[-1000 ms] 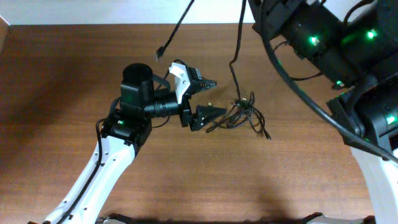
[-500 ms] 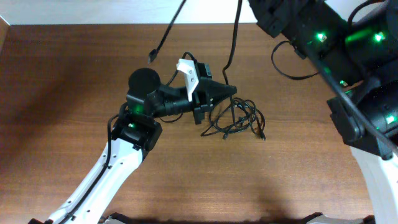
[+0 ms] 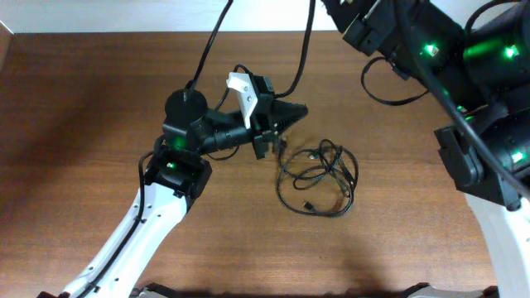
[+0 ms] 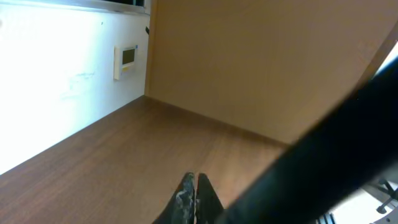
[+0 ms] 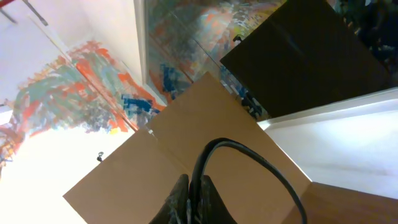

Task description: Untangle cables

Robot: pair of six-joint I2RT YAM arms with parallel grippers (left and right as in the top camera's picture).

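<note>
The cables (image 3: 319, 178) lie as a loose heap of thin black loops on the wooden table (image 3: 83, 124), right of centre. Two black strands (image 3: 302, 50), one from near the heap and one from over my left arm, run out past the top edge. My left gripper (image 3: 304, 108) points right, just above and left of the heap, and is shut. The left wrist view shows its fingertips (image 4: 188, 184) pressed together with nothing visible between them. One strand passes close to them; I cannot tell whether it touches. My right gripper (image 5: 194, 183) is shut on a black cable (image 5: 245, 148) that arches away to the right.
The right arm's black body (image 3: 431, 58) with green lights fills the top right corner, its own thick wires hanging by it. A dark blurred shape (image 4: 323, 155) crosses the right of the left wrist view. A brown board (image 5: 205, 124) stands behind the right gripper.
My left gripper has gone from open to shut and shifted slightly up and left. The heap has slid down and right and spread into wider loops. The hanging strands have swung left.
</note>
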